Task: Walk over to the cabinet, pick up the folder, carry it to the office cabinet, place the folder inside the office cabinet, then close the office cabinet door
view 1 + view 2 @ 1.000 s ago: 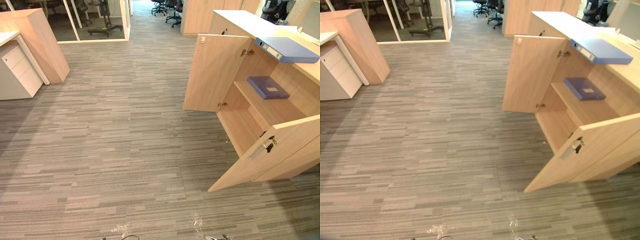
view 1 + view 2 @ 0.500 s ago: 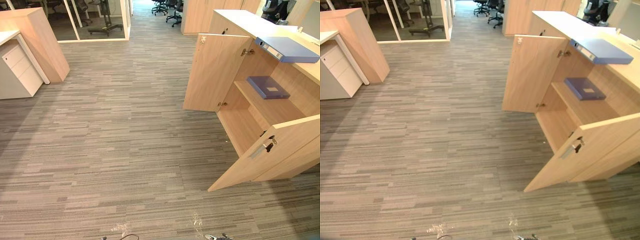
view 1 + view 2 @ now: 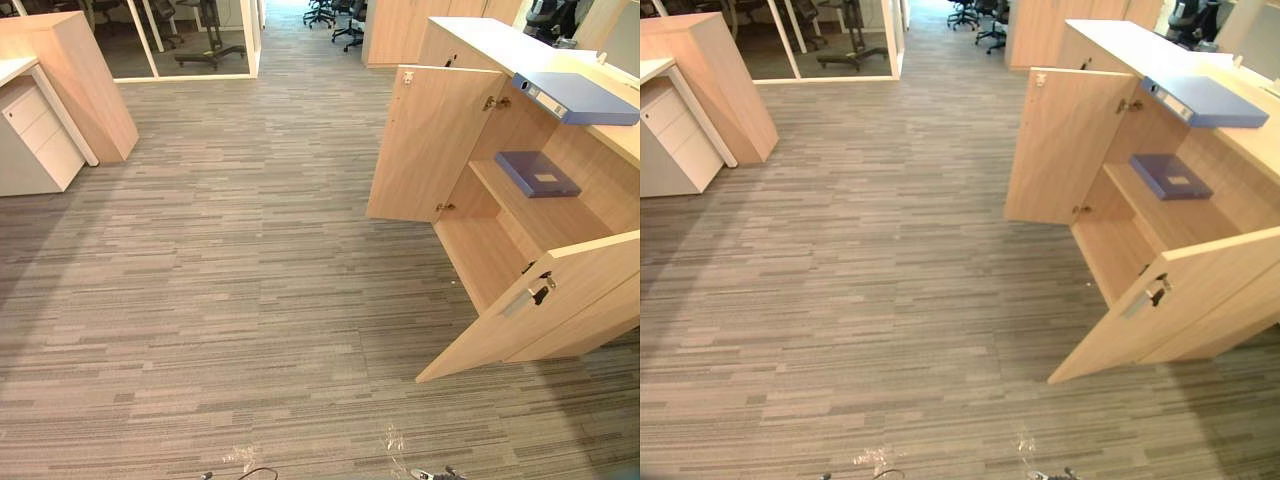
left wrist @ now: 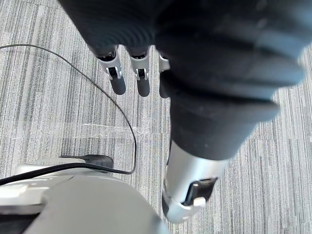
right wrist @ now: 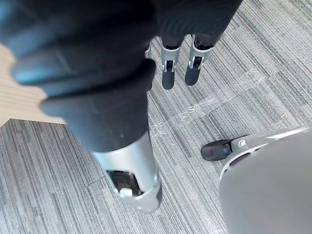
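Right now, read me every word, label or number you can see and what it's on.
Nothing is readable.
The spine label of the binder on the cabinet top: too small to read.
The pale label on the folder on the shelf: too small to read.

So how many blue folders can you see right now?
2. One folder lies on the cabinet top; the other folder lies on its upper shelf. More may hide behind the near door.

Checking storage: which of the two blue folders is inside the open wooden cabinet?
The darker blue folder with a pale label, lying on the shelf; the lighter blue ring binder lies on the wooden cabinet top.
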Available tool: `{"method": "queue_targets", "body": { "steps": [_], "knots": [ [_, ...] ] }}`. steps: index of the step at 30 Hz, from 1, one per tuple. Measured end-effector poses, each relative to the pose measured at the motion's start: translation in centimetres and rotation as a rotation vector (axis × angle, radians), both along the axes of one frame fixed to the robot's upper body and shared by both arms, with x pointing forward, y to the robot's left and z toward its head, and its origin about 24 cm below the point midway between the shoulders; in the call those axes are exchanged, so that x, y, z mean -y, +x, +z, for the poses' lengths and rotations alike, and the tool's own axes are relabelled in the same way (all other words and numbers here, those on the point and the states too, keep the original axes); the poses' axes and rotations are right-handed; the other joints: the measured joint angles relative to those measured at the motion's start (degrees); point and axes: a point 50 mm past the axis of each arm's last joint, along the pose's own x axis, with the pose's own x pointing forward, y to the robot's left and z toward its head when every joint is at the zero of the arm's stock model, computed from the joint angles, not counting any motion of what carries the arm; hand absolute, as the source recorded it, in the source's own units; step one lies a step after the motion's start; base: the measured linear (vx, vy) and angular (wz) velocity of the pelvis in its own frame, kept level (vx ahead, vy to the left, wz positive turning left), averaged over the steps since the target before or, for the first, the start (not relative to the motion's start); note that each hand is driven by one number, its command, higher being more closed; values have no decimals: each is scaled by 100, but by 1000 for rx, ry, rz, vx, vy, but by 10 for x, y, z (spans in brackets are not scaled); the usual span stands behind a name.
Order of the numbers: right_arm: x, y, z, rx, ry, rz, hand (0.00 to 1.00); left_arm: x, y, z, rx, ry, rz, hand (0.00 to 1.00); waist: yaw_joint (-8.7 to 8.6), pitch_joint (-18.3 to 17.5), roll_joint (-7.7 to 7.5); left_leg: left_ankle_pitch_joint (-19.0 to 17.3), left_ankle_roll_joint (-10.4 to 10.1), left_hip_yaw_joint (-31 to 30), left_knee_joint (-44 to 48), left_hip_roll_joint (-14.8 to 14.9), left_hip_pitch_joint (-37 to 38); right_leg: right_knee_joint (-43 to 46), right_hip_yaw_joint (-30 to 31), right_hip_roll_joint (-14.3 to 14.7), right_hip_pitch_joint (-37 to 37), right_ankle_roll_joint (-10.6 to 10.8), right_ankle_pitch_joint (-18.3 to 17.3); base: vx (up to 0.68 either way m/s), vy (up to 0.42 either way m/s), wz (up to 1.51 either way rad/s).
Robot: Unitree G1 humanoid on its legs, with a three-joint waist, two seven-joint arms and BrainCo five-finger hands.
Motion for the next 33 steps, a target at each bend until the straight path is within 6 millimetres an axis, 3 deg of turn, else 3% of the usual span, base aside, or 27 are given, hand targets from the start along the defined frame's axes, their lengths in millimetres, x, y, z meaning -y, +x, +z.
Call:
{"method": "queue_targets", "body": {
  "steps": [9,15,16,18,19,20,22,24,26,27,29,30,31,33],
  "knots": [
    [-2,0,0,1,4,0,0,-2,2,1,8,11,2,0,-1,48,-49,1,9,-26,55,-19,-21,28,-21,-21,13,0,0,0,0,1],
    [-4,8,1,30,21,-54,0,-5,13,4,62,24,67,0,7,360,-67,-383,50,-113,934,-57,-440,149,-142,-85,13,-20,-69,-57,20,11],
    [-4,8,1,35,22,-76,0,-5,14,5,74,22,91,0,12,419,-45,-565,-3,-109,1246,-35,-582,237,-159,-77,20,-72,-157,-53,45,3],
    [-3,9,2,49,20,-105,0,-5,14,6,102,17,156,0,32,518,-17,-902,-323,-36,1953,68,-840,385,-169,-41,19,-151,-299,-56,57,7],
    [-3,12,2,62,16,-100,0,-8,13,8,122,20,213,0,49,553,-36,-978,-458,170,2861,138,-1279,432,-201,-46,-2,-215,-364,-64,66,12],
    [-4,13,3,68,10,-95,0,-9,19,10,160,20,254,0,64,666,-41,-833,-429,377,4019,236,-1833,573,-216,-117,37,-238,-443,-37,65,9],
    [-3,15,4,72,3,-77,0,-9,19,13,192,19,301,0,163,733,-76,-1057,-193,662,5020,538,-2417,741,-216,-263,68,-212,-569,52,66,0],
    [-4,16,4,73,1,-70,0,-6,20,14,213,13,319,0,199,732,-89,-1135,-245,763,4736,734,-2679,777,-187,-490,84,-89,-654,125,142,4],
    [-5,17,4,73,5,-62,0,-7,20,15,227,13,330,0,257,724,-86,-1028,-331,681,3701,777,-2779,811,-161,-750,125,91,-768,190,239,4],
    [-7,20,5,76,-2,-26,0,-5,20,16,235,15,341,0,270,722,-78,-716,-403,530,2539,792,-2796,807,-156,-999,197,277,-885,310,336,8],
    [-7,21,5,81,-10,-7,0,-3,19,16,236,19,347,0,287,693,-41,-431,-454,481,1805,848,-2778,830,-156,-1139,254,454,-984,366,415,0],
    [-8,20,5,78,-18,3,0,-2,17,15,231,30,357,0,327,652,23,342,-657,711,1423,884,-2645,844,-133,-1370,346,748,-1134,300,360,-18],
    [-13,20,5,79,-8,1,0,-3,19,17,241,37,357,0,392,656,-50,542,-571,913,1469,822,-2605,806,-126,-1511,404,779,-1162,508,499,-38],
    [-19,28,6,105,2,3,0,-5,22,18,250,56,345,0,431,636,-90,394,-300,1166,1869,716,-2613,1208,-108,-1705,421,772,-1123,458,355,-38]
  ]
}}
